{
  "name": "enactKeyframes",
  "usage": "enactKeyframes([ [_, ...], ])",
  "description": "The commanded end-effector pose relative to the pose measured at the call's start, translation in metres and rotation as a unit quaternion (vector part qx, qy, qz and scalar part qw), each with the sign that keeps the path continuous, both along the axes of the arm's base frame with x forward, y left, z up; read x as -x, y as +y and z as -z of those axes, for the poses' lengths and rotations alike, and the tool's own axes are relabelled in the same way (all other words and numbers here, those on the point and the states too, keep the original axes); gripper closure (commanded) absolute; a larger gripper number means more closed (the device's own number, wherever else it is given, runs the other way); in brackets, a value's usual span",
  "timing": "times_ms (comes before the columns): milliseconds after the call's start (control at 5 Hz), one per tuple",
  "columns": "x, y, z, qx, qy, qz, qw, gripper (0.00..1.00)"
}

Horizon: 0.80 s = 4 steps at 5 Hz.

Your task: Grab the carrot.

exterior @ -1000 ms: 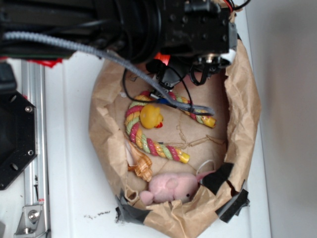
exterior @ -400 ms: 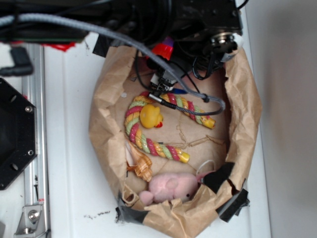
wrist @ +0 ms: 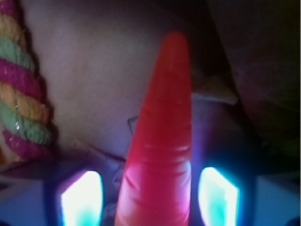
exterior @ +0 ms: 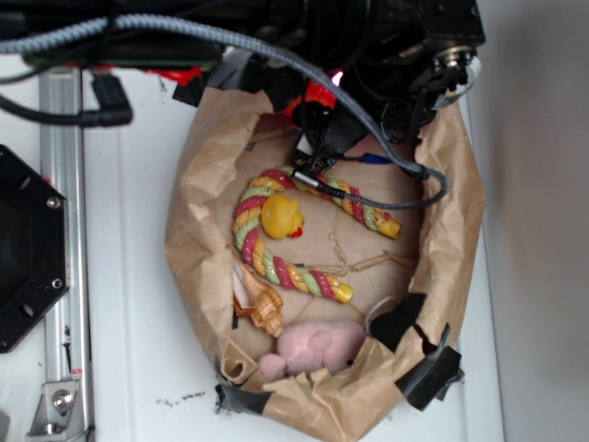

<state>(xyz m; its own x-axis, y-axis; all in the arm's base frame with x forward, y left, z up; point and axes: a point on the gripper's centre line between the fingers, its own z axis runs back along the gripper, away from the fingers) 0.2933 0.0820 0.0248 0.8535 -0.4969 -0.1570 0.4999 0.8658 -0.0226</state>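
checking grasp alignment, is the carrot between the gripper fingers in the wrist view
Yes, the carrot lies between both lit fingers.

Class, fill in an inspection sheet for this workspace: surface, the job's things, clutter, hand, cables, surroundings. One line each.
Surface: crumpled brown paper bag, taped at its lower edge, on a white table.
Job's things: carrot pointing away, between the fingers.
Clutter: rope toy, yellow duck on it, pink plush, small tan toy.
Hand: hand straddles the carrot; contact cannot be told.
Cables: grey braided cable looping over the bag.
Surroundings: metal rail at left.
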Motion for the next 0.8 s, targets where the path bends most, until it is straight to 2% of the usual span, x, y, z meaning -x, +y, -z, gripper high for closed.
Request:
enactKeyframes([
  [0, 0.002, -0.004, -0.021, -0.025, -0.051, 0.010, 0.998, 1.00],
  [200, 0.012, -0.039, -0.067, -0.011, -0.097, 0.030, 0.995, 1.00],
  [400, 0.012, -0.058, -0.118, 0.007, -0.125, -0.001, 0.992, 1.00],
  [600, 0.009, -0.063, -0.154, 0.018, -0.126, -0.020, 0.992, 1.00],
])
